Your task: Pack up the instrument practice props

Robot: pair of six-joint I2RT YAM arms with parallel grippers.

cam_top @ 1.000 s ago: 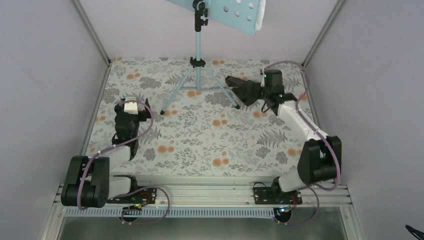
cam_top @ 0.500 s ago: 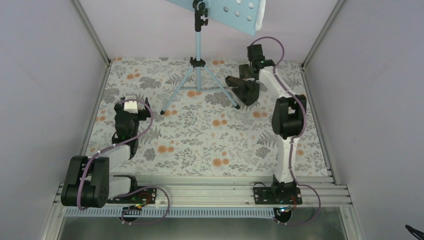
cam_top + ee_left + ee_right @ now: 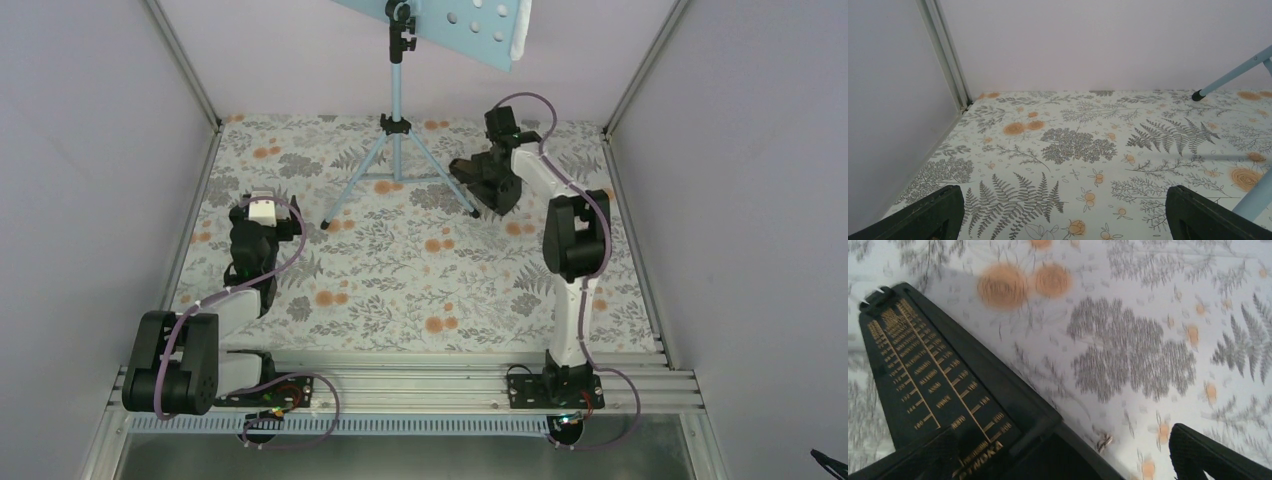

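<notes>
The right gripper (image 3: 492, 178) is hovering wide open over the box (image 3: 938, 375), which is lying far right on the table (image 3: 400, 290) near the stand (image 3: 397, 110), so pickup is seemingly starting, needing a straddling descent before closing, while the left gripper (image 3: 1063, 200) is resting wide open.

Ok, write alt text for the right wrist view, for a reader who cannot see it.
A black wedge-shaped box with a gold printed scale on its face fills the lower left, seen close from above on a floral tablecloth. The right gripper is open, its dark fingertips at the two bottom corners, one over the box.
</notes>
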